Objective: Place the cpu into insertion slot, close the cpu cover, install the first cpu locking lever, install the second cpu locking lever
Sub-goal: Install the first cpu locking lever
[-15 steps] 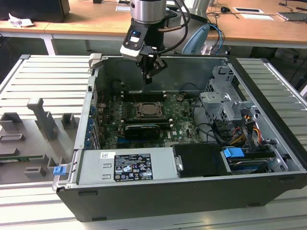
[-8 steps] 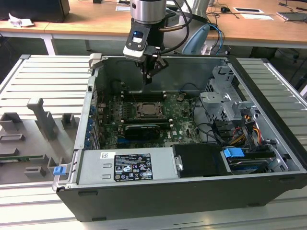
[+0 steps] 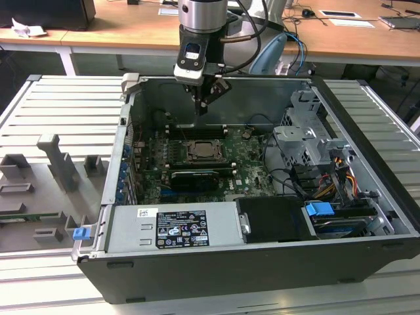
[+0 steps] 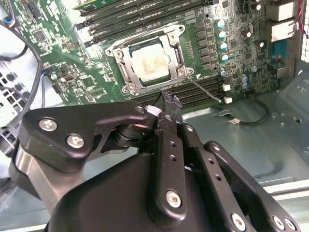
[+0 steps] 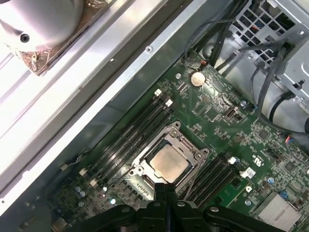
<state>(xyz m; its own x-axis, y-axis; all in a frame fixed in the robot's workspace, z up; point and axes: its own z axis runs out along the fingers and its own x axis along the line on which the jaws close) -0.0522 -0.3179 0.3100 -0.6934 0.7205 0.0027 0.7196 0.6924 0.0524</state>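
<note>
Hovering near the cpu [image 4: 150,63] (framed by the cpu cover [image 4: 145,42]), the claw [image 3: 202,105] is closed, empty.

even, bright room light falls from above the gripper [image 3: 201,110]. below it, the case [image 3: 262,270] walls throw soft shade over the board [image 3: 252,161]. in the second wrist view the cpu [image 4: 150,63] glares pale, nearly washed out. in the first wrist view the metal rim [image 5: 72,96] beyond the gripper shines white, while the black gripper itself reads dark.
</note>
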